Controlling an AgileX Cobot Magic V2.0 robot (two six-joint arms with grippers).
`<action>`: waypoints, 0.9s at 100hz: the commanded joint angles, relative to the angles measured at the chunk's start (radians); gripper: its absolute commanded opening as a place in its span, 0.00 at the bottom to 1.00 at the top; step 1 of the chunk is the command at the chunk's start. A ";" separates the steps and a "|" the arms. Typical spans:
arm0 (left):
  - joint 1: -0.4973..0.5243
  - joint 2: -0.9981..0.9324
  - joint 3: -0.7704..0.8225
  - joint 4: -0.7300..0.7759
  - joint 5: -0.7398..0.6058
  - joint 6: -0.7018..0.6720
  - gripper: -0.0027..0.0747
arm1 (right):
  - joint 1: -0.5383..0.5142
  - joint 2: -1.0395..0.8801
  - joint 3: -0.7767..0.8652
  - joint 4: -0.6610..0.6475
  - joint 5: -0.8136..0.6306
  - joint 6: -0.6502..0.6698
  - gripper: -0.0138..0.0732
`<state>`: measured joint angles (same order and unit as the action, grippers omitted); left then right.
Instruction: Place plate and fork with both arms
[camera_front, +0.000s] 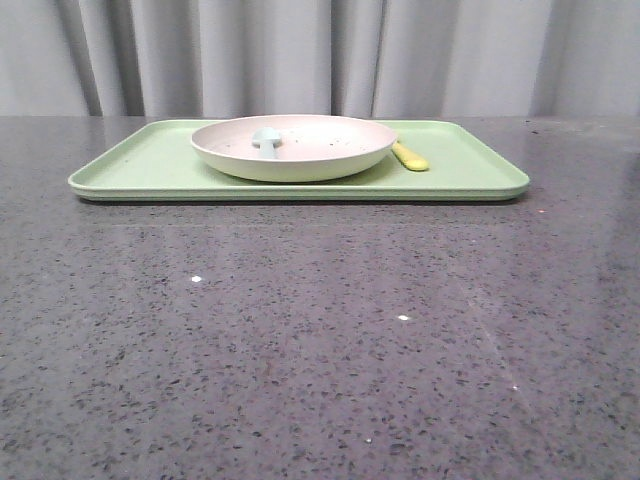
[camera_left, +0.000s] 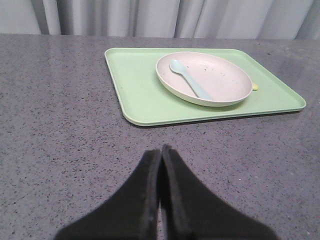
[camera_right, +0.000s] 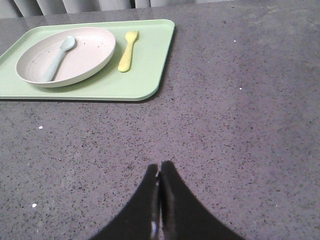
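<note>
A light green tray (camera_front: 150, 170) lies flat on the grey speckled counter (camera_front: 320, 340), near the far edge and roughly centred between the left and right edges, its long side running parallel to that far edge. Behind the counter hangs a pale grey curtain (camera_front: 300, 50).

The plate (camera_front: 330, 160) sits on the tray, about in its middle, upright and level. Its inside is pale pinkish-cream with fine dark specks. A pale blue spoon (camera_front: 266, 140) lies inside the plate, on its left half, with the bowl end toward the far edge of the counter and the handle slanting across the plate's floor, as the left wrist view shows (camera_left: 189, 79).

The fork (camera_right: 128, 51) lies on the tray just beside the plate, on its right side, clear of the rim in the right wrist view. It is yellow, with its tines toward the far edge and its handle toward the near edge. In the front view only its handle end (camera_front: 410, 157) shows past the plate; in the left wrist view only a small yellow tip is seen behind the plate.

The left gripper (camera_left: 161, 155) hovers over bare counter, well apart from the tray, its two black fingers pressed together and holding nothing. The right gripper (camera_right: 159, 172) is likewise over bare counter, well apart from the tray, its fingers closed against each other and empty.
</note>
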<state>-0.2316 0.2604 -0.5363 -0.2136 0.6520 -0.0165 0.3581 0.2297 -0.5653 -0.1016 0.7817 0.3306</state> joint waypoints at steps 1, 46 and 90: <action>0.000 0.010 -0.027 -0.010 -0.074 -0.009 0.01 | -0.005 0.010 -0.023 -0.017 -0.075 -0.007 0.08; 0.106 -0.077 0.224 0.090 -0.404 -0.009 0.01 | -0.005 0.010 -0.023 -0.017 -0.075 -0.007 0.08; 0.218 -0.297 0.526 0.145 -0.611 -0.009 0.01 | -0.005 0.010 -0.023 -0.017 -0.073 -0.007 0.08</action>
<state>-0.0264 -0.0024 -0.0142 -0.0741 0.1582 -0.0165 0.3581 0.2297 -0.5653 -0.1016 0.7817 0.3306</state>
